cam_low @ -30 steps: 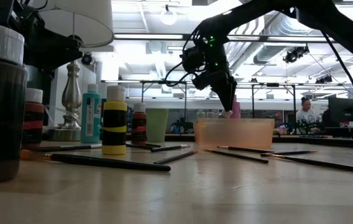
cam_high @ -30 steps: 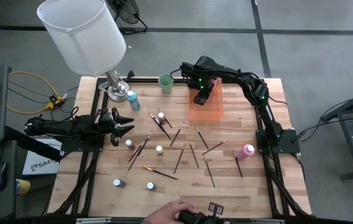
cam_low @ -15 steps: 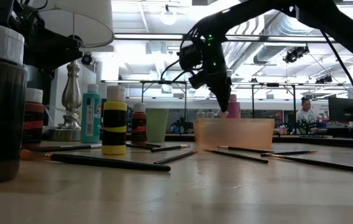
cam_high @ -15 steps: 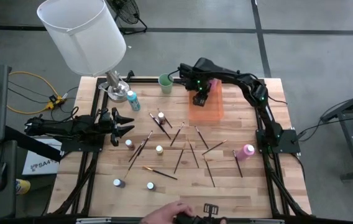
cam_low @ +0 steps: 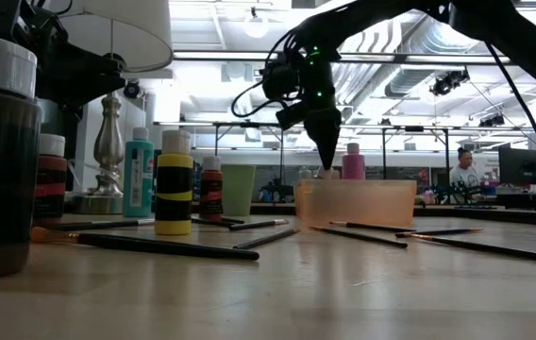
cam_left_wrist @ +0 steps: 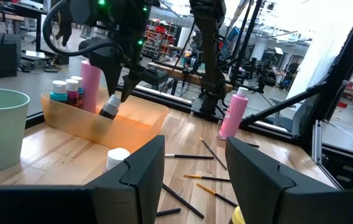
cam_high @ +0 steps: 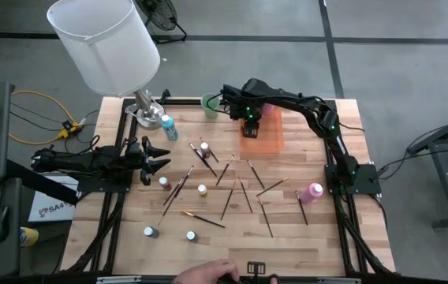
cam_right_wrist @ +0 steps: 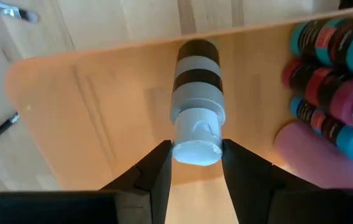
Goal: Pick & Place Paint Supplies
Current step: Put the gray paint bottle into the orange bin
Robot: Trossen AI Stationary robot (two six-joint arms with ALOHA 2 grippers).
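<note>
My right gripper (cam_high: 249, 118) hangs over the left end of the orange bin (cam_high: 263, 136), pointing down, shut on a small grey-and-black paint bottle (cam_right_wrist: 196, 74) with a pale cap. Several pink, teal and brown bottles (cam_right_wrist: 325, 68) stand at the bin's far end. My left gripper (cam_high: 159, 158) waits open at the table's left side, holding nothing. Thin dark paintbrushes (cam_high: 232, 177) and small bottles (cam_high: 202, 189) lie scattered on the wooden table. A pink bottle (cam_high: 314, 191) stands at the right. My right gripper pinches the bottle's pale cap (cam_right_wrist: 196, 146) between its two fingers, coming from above. The bottle hangs tilted below the fingertips (cam_left_wrist: 110, 107), its lower end inside the bin's walls. Whether it touches the bin's floor I cannot tell.
A green cup (cam_high: 210, 104) stands just left of the bin. A white lampshade (cam_high: 106, 39) on a silver base (cam_high: 147, 114) fills the far left corner, with a teal bottle (cam_high: 168, 125) beside it. A person's hand (cam_high: 208, 274) rests at the near edge.
My right gripper has carried the bottle a little toward the table's left edge, along the bin, and has rolled at the wrist. The bottle stays pinched by its cap.
</note>
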